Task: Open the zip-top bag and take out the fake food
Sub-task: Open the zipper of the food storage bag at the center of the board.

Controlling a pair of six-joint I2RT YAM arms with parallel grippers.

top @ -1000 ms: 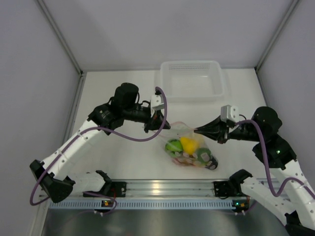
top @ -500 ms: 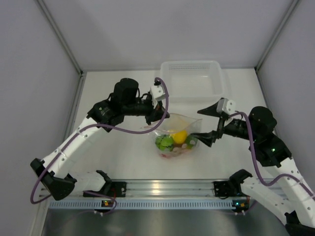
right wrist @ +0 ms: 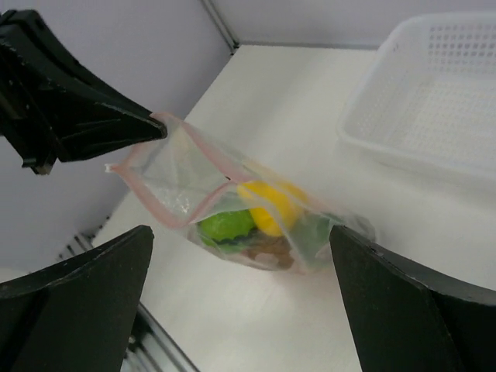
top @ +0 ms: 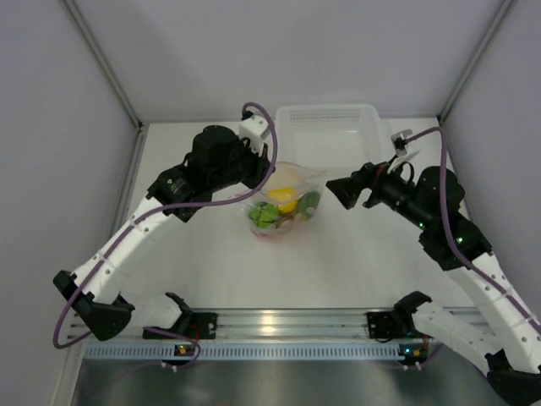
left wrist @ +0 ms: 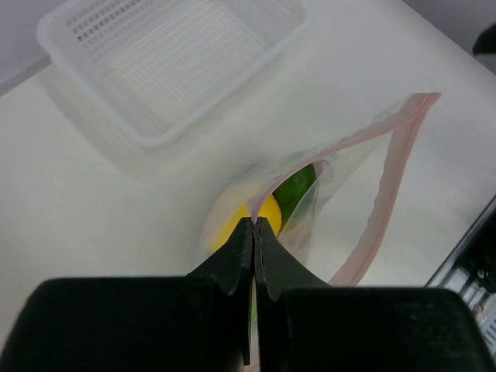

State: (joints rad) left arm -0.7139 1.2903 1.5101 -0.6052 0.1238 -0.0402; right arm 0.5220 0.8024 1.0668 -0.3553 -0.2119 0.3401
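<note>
A white table is seen, closed in by plain grey walls, with a silver metal rail along the lower edge of the top view. A rigid translucent white rectangular tray with a perforated bottom is placed at the upper centre, and nothing is seen in it. Just below and left of the tray, near the centre, the clear crinkly zip-top bag with a pink-red zip strip is found. Its strip is pinched at one point by the left gripper, whose jaws are pressed together on it, and the mouth is spread into an open loop. The fake food is kept inside, at the bottom: a yellow fruit, a green one and a brown one can be told. The right gripper is held right of the bag, apart from it, with jaws wide apart.
</note>
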